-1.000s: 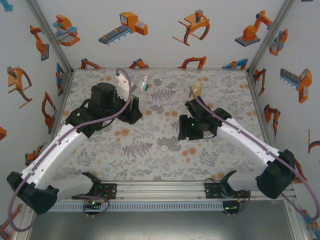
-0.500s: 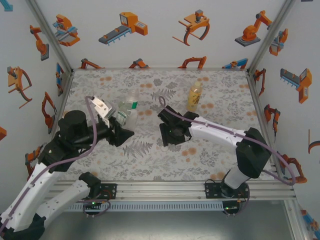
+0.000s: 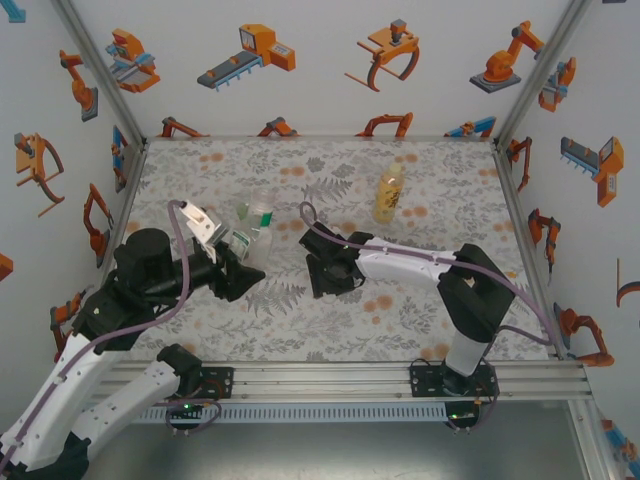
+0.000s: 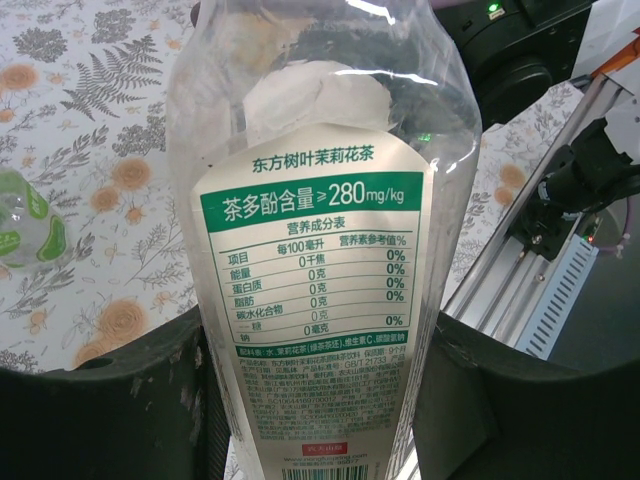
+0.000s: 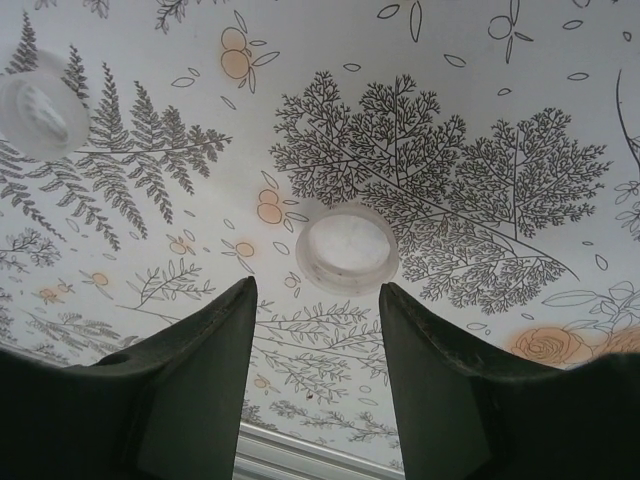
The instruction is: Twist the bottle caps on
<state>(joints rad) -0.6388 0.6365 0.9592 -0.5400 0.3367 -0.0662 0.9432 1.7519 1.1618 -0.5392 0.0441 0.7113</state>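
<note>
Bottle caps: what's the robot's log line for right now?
left gripper: shut on clear bottle | right gripper: open, close to cap | cap: lying on table, not gripped

clear bottle (image 3: 247, 238) (gripped, tilted), amber bottle (image 3: 389, 193) upright

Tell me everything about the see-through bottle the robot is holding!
The bottle is clear, thin plastic with a white label, a green band and Chinese print. It looks empty. The left pincer clamps it low on the label, one dark finger on each side. Its top end runs out of the wrist camera's view, so its mouth is hidden.
</note>
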